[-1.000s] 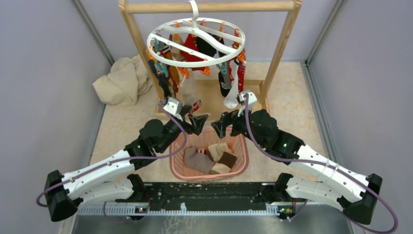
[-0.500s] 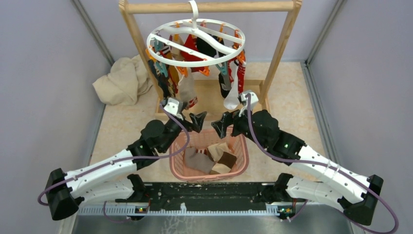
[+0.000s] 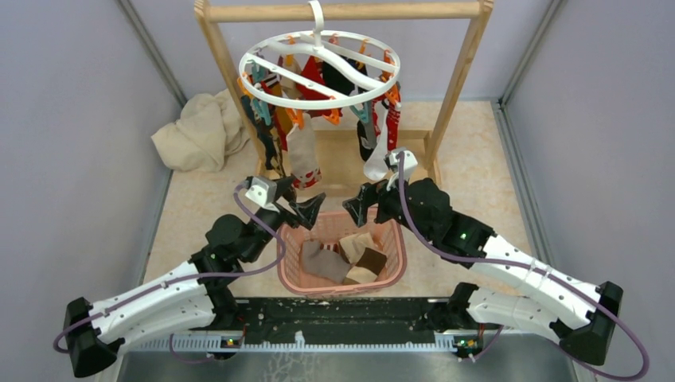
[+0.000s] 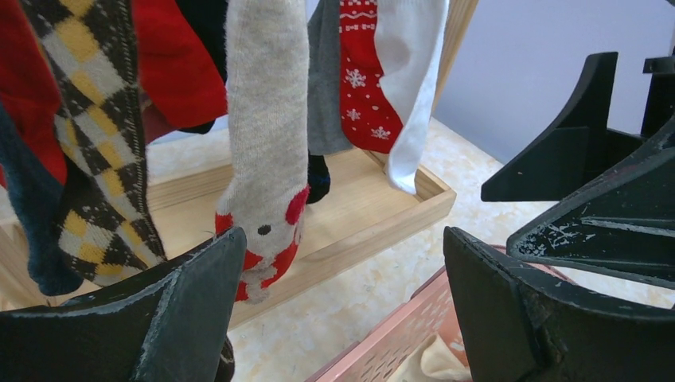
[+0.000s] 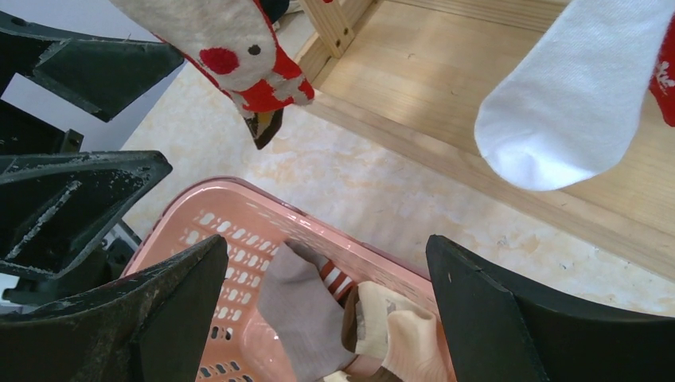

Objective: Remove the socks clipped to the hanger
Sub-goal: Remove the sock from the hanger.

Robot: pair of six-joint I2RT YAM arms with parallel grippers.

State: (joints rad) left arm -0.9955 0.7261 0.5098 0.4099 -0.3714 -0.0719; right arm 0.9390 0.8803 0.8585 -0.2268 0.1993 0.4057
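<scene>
The white ring hanger (image 3: 318,68) hangs from the wooden rail, with several socks clipped round it. A grey sock with a red animal face (image 3: 303,155) (image 4: 267,143) (image 5: 231,48) hangs lowest at front left. A white sock (image 3: 378,155) (image 5: 573,111) hangs at front right, beside a red snowflake sock (image 4: 362,87). A checked sock (image 4: 95,135) hangs further left. My left gripper (image 3: 306,208) (image 4: 342,247) is open and empty, just below and in front of the grey sock. My right gripper (image 3: 362,203) (image 5: 326,247) is open and empty, below the white sock.
A pink slotted basket (image 3: 290,270) (image 5: 199,231) sits under both grippers and holds a few loose socks (image 3: 326,259). The wooden frame (image 3: 462,72) has a flat wooden base (image 4: 374,215). A beige cloth heap (image 3: 199,131) lies at back left. Grey walls close both sides.
My left arm has drawn back toward the near left, away from the grey sock, and its jaws have widened a little. The right arm has barely moved.
</scene>
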